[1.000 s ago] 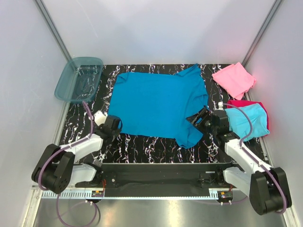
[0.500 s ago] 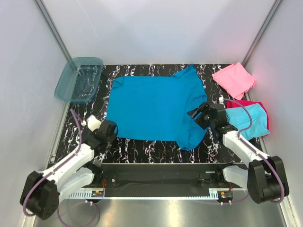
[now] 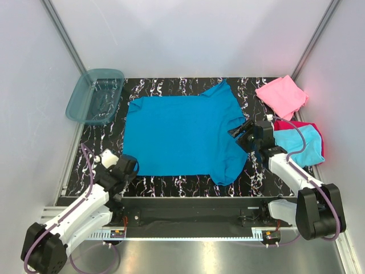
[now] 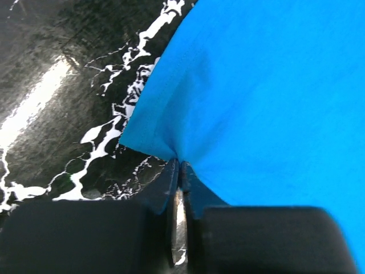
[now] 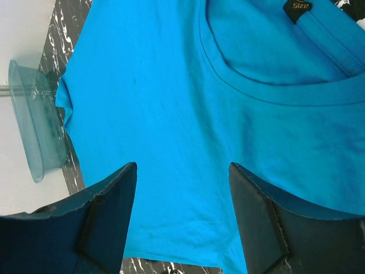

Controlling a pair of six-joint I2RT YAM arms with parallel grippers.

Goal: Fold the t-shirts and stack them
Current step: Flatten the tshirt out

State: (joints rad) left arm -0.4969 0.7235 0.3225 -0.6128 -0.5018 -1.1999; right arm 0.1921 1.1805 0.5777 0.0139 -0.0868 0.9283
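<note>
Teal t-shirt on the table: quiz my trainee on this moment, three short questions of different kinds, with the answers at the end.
1. True or false: the left gripper is pinched shut on an edge of the teal t-shirt.
2. Where does the pink folded t-shirt lie? A) at the far right corner of the table; B) inside the plastic tub; C) on top of the teal t-shirt.
3. Fill in: the right gripper hangs over the teal t-shirt with its jaws ___.
Key: 1 true; 2 A; 3 open.
</note>
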